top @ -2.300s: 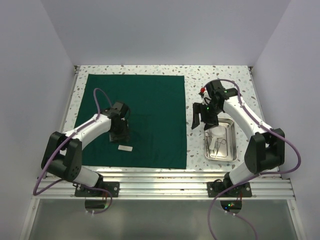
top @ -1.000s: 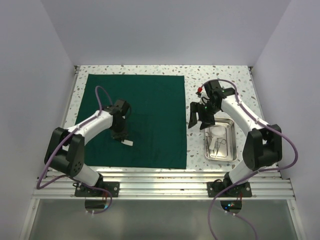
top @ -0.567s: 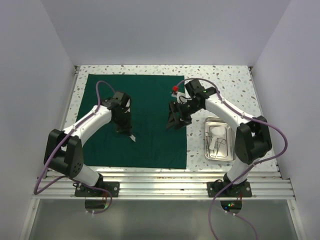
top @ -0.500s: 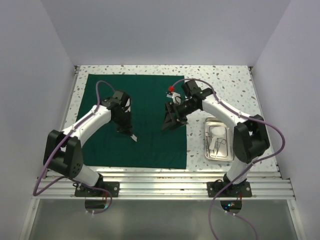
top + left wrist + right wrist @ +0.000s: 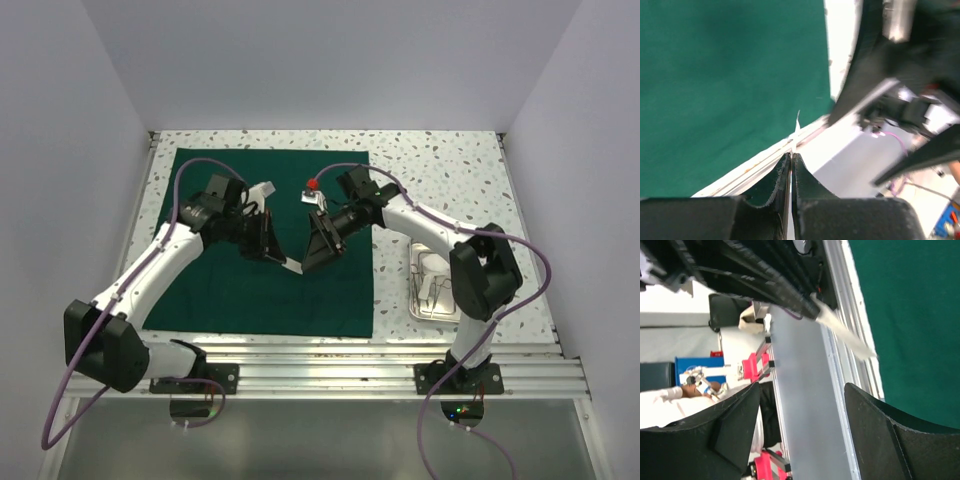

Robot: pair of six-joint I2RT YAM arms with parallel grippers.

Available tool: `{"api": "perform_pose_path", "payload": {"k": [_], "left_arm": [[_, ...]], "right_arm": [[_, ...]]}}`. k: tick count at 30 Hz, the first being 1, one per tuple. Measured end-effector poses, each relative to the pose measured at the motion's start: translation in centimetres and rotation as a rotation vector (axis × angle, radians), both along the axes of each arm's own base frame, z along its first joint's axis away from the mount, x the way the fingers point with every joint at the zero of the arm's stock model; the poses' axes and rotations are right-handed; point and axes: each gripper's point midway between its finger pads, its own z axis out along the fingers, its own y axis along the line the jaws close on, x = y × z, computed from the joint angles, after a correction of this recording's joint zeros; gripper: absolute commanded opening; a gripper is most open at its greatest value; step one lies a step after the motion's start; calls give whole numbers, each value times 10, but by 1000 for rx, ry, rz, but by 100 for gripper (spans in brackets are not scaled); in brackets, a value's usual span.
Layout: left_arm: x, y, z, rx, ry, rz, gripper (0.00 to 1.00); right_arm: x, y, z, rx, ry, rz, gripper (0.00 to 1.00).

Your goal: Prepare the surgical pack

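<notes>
A dark green cloth (image 5: 270, 290) is spread flat over the left and middle of the speckled desk (image 5: 440, 160). Above the cloth, a little toward 3 o'clock from its centre, a thin gauze strip (image 5: 290, 266) is pinched in the left hand (image 5: 272, 245). In the left wrist view the fingers (image 5: 782, 175) of that hand (image 5: 791, 160) are seen pressed together on the strip (image 5: 797, 127), of which only a pale sliver is shown past their tips. The right hand (image 5: 320, 250) is found at 3 o'clock of the strip, just beside it, with its jaws spread wide and nothing between them. In the right wrist view the strip (image 5: 842, 332) is seen beyond this released hand (image 5: 801, 387), apart from both fingers (image 5: 735, 420). At 3 o'clock of the cloth, on the bare desk, a small steel tray (image 5: 414, 295) is set, partly covered by the right arm. Silvery scissor-like instruments (image 5: 437, 290) are laid in it, and white gauze (image 5: 432, 263) is seen at their 12 o'clock side.
</notes>
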Motion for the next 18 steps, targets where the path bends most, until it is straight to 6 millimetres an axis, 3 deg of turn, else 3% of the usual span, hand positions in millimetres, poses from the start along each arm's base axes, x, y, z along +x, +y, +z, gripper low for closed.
{"api": "perform_pose_path", "payload": {"k": [8, 18], "left_arm": [[-10, -18, 32, -161, -62, -84, 6], [-22, -22, 41, -220, -64, -124, 6]], "right_arm": [[-11, 5, 4, 25, 4, 42, 70], [-15, 1, -4, -11, -6, 49, 69]]}}
